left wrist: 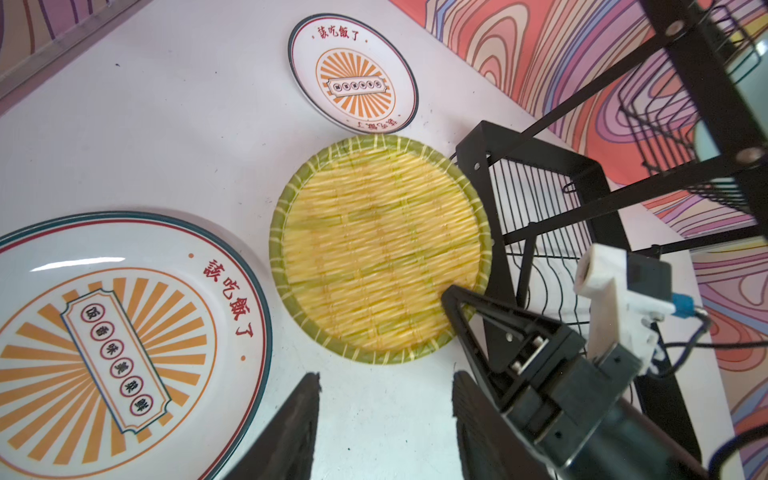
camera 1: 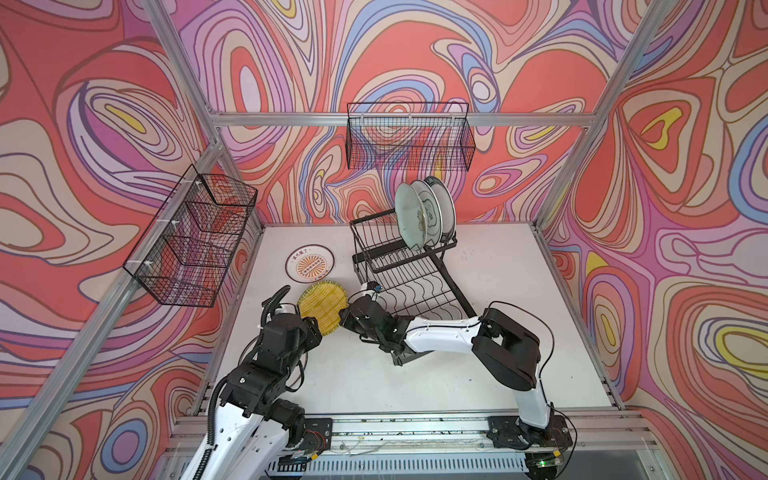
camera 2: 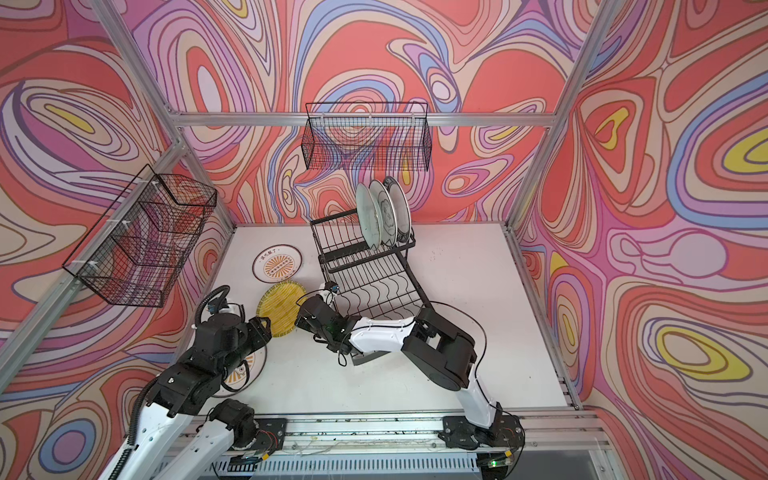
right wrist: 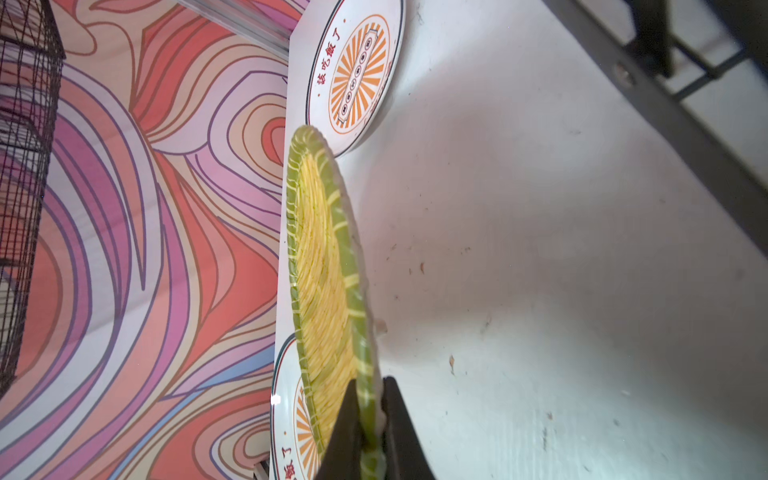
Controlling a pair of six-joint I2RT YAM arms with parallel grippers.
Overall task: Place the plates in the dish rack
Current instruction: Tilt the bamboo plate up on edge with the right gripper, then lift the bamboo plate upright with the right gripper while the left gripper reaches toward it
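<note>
Swirl-patterned walls [camera 1: 415, 50], white tabletop [camera 1: 498, 257], aluminium frame [camera 1: 291, 119], mesh baskets [camera 1: 409, 137].

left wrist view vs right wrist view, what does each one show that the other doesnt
Only the left wrist view shows the open left gripper, the dish rack's wavy wires, and the yellow woven plate face-on. Only the right wrist view shows that plate edge-on, its rim pinched between the right gripper's two fingers. Both show the far sunburst plate, the near sunburst plate and the white table.
</note>
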